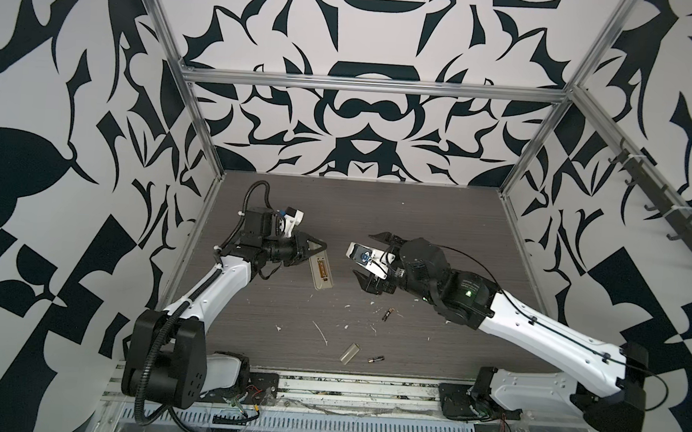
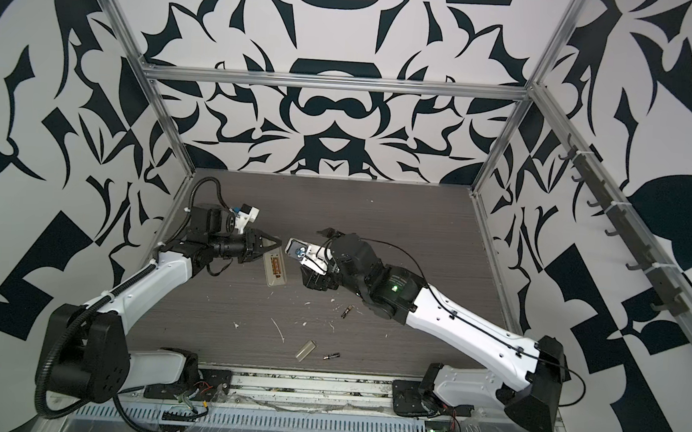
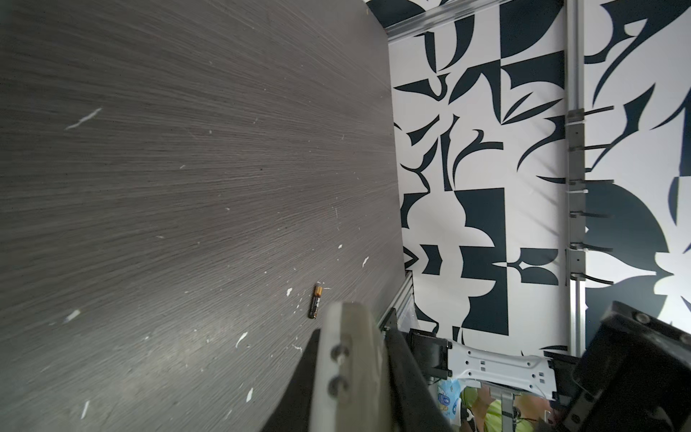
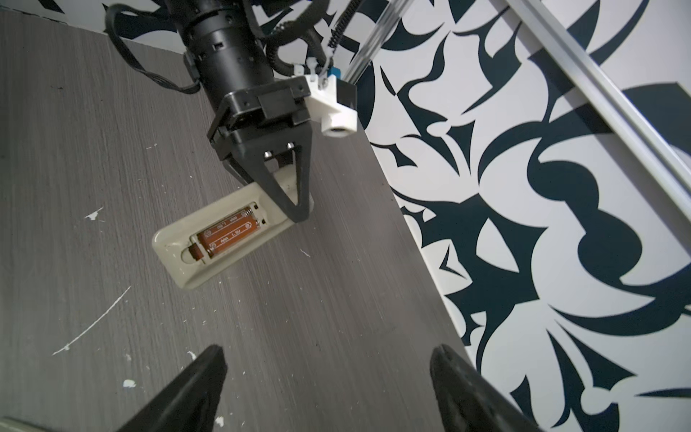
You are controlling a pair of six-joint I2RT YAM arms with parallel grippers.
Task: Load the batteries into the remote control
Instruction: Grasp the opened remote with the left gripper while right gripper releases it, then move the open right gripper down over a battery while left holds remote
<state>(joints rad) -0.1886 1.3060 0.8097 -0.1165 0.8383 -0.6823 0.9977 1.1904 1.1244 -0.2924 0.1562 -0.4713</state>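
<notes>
Two batteries [image 1: 387, 314], one remote control [image 1: 321, 273], one cover [image 1: 350, 353].

Your left arm [image 1: 223, 283] and right arm [image 1: 536, 326] wear glossy white shells between matte black joints. A ribbed black conduit [image 1: 246, 201] feeds the wrist behind the left gripper [image 4: 297, 215]. Its black fingers [image 4: 304, 179] are hollow triangles fixed by two silver screws [image 4: 267, 154]. A white printed camera mount [image 4: 332, 112], cinched with white zip ties [image 4: 306, 70], sits beside its base. Behind the right gripper [image 1: 368, 256], a thin black cable [image 1: 557, 332] crosses the white shell and a green light [image 1: 469, 293] glows on black housing.
</notes>
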